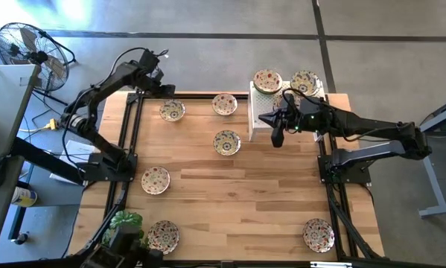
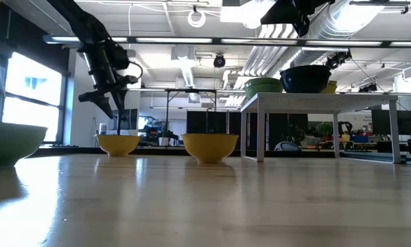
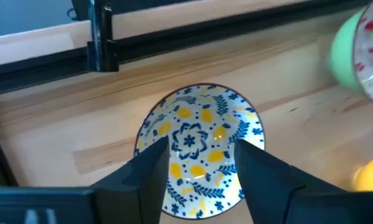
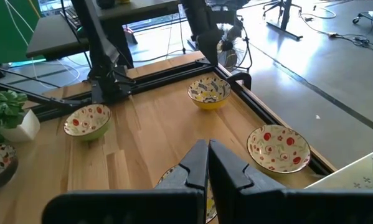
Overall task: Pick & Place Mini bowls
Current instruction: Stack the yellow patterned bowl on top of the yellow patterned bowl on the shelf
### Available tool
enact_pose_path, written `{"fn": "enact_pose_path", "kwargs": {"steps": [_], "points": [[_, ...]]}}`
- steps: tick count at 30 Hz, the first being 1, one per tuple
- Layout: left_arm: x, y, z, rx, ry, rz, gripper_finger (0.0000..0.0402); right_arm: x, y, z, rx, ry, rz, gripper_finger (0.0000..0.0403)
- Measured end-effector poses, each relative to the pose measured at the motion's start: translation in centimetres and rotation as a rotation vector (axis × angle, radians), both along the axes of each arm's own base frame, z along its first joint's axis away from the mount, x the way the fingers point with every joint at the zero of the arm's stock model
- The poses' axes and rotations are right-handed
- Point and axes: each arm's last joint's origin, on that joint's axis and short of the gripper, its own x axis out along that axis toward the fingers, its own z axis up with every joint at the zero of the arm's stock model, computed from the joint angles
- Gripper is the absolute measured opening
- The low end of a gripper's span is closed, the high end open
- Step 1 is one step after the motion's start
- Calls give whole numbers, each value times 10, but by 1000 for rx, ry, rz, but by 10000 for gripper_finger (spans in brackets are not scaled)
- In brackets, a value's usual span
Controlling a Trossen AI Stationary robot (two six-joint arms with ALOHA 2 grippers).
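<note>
Several small floral mini bowls stand upright on the wooden table. One with blue and yellow flowers (image 3: 198, 149) sits near the far left corner (image 1: 172, 110). My left gripper (image 3: 202, 146) hangs open just above it (image 2: 112, 110), a finger over each side and not touching. My right gripper (image 4: 208, 146) is shut and empty, hovering high (image 2: 296, 20) beside the white stand (image 1: 254, 112), near the middle bowl (image 1: 227, 141). Three more bowls (image 1: 267, 80) (image 1: 304, 82) rest on top of the stand.
Other bowls sit at the far edge (image 1: 224, 103), the left side (image 1: 155, 179) and both near corners (image 1: 163, 235) (image 1: 319, 234). A small potted plant (image 1: 124, 220) stands at the near left. Black frame rails (image 1: 129, 134) border the table. Bare wood (image 1: 260, 193) lies in the middle.
</note>
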Motion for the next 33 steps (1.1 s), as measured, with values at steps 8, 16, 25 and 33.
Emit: {"fn": "enact_pose_path", "kwargs": {"steps": [8, 16, 25, 33], "points": [[4, 10, -22, -38, 75, -47, 216, 0, 0, 0, -6, 2, 3, 3], [5, 17, -49, -96, 184, -158, 222, 0, 0, 0, -3, 0, 2, 2], [6, 20, -66, -168, 224, -166, 218, 0, 0, 0, 10, -5, -3, 2], [7, 18, -66, -186, 206, -199, 124, 0, 0, 0, 5, -4, -20, 2]]}}
